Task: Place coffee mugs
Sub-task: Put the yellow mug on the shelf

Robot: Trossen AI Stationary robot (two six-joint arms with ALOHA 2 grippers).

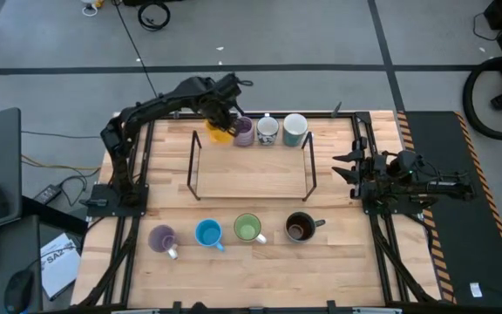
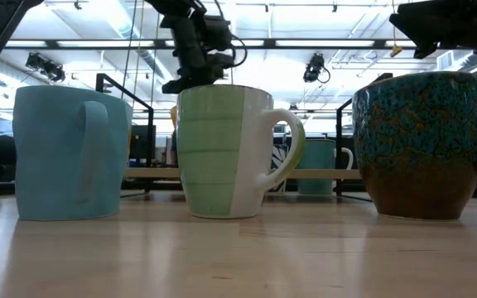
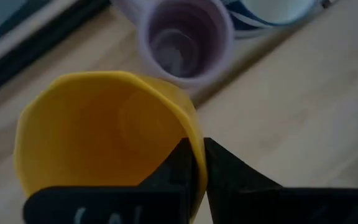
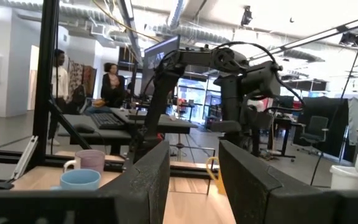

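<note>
My left gripper (image 1: 222, 122) reaches to the far edge and is shut on the orange mug (image 1: 220, 133), at the left end of a far row with the purple mug (image 1: 244, 132), the white patterned mug (image 1: 267, 130) and the pale white-teal mug (image 1: 295, 128). Standing on their bases in a near row are the lavender mug (image 1: 162, 237), the bright blue mug (image 1: 208, 233), the light green mug (image 1: 248, 228) and the dark brown-black mug (image 1: 300, 227). My right gripper (image 1: 349, 168) waits open at the table's right side. My left gripper (image 3: 194, 146) pinches the orange mug's wall at the rim (image 3: 196, 138), one finger (image 3: 176, 168) inside the mug and the other finger (image 3: 235, 177) outside. It comes from above, pointing down. The mug stands upright, mouth up; whether its base rests on the table I cannot tell.
A black wire frame (image 1: 251, 174) stands mid-table between the two rows. The purple mug (image 3: 182, 43) sits right beside the held orange mug. Black rails run along the table's left and right sides. People are near desks beyond the table (image 4: 110, 84).
</note>
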